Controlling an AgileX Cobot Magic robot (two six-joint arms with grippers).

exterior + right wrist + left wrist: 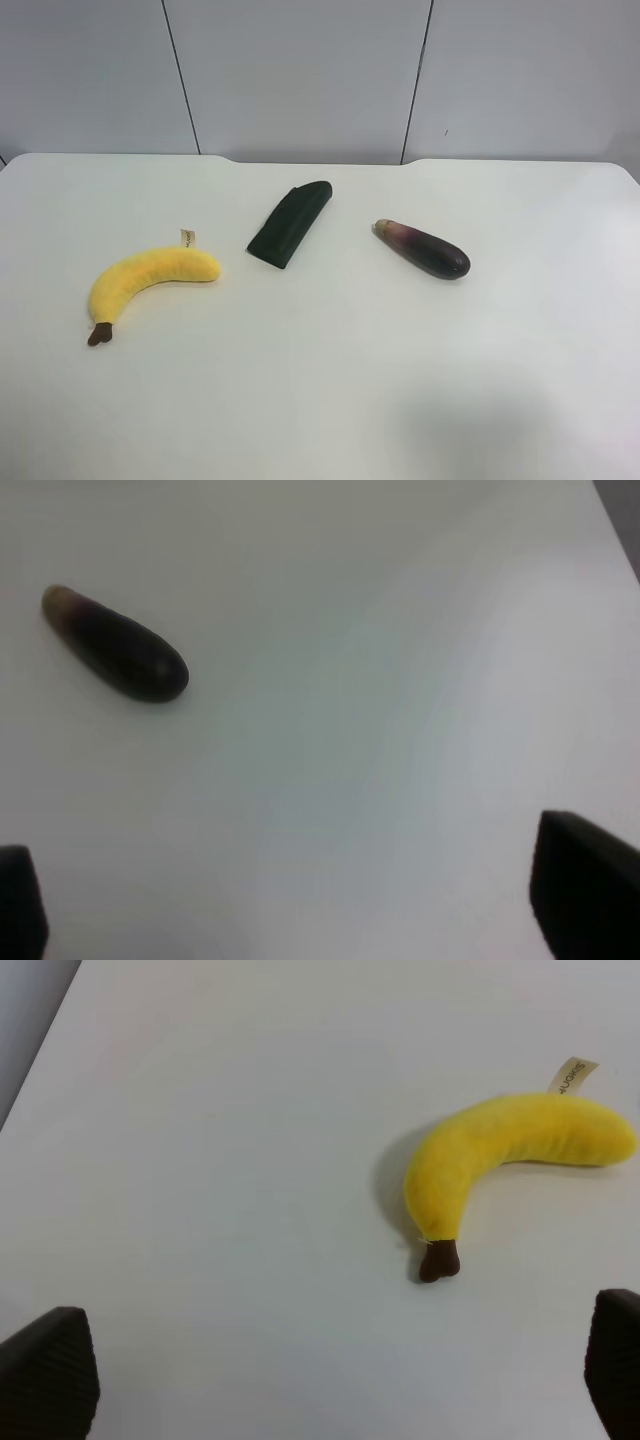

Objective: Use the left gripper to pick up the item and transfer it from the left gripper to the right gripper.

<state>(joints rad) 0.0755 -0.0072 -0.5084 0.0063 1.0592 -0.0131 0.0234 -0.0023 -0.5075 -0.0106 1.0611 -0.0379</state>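
The plush banana [150, 280] was seen lying on the table [330, 400], at eight o'clock from the cucumber [290, 225]. The left gripper [330, 1375] and the right gripper [300, 900] were spread wide, empty.

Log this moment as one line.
phase: pre-grasp | curved yellow plush banana: on white table, ungrasped | left tool: open, empty | right tool: open, empty
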